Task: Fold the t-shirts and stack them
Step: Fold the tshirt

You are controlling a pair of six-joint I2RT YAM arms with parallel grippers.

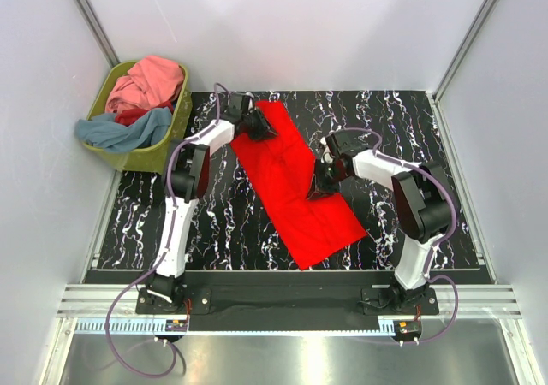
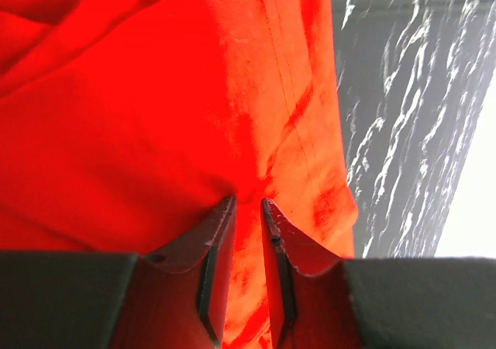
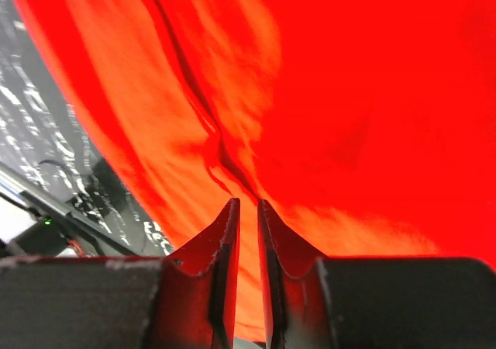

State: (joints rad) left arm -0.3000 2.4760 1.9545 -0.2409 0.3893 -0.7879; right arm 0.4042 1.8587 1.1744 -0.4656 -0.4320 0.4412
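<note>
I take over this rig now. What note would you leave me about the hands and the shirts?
Left hand: shut on the red t-shirt, at its far end.
Right hand: shut on the same shirt, in from its right edge, mid-length.
The shirt lies long across the table, folding unfinished.
Pink shirt and grey-blue shirt lie in the basket.
Done: nothing stacked.
Left to do: finish this fold, fold the others, stack them.

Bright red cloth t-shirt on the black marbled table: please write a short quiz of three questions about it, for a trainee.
1. True or false: the bright red cloth t-shirt lies inside the olive-green plastic basket.
2. How many grippers pinch it? A) none B) one C) two
3. What colour is the topmost cloth in the basket?
Key: 1 false; 2 C, left gripper and right gripper; 3 pink.
</note>
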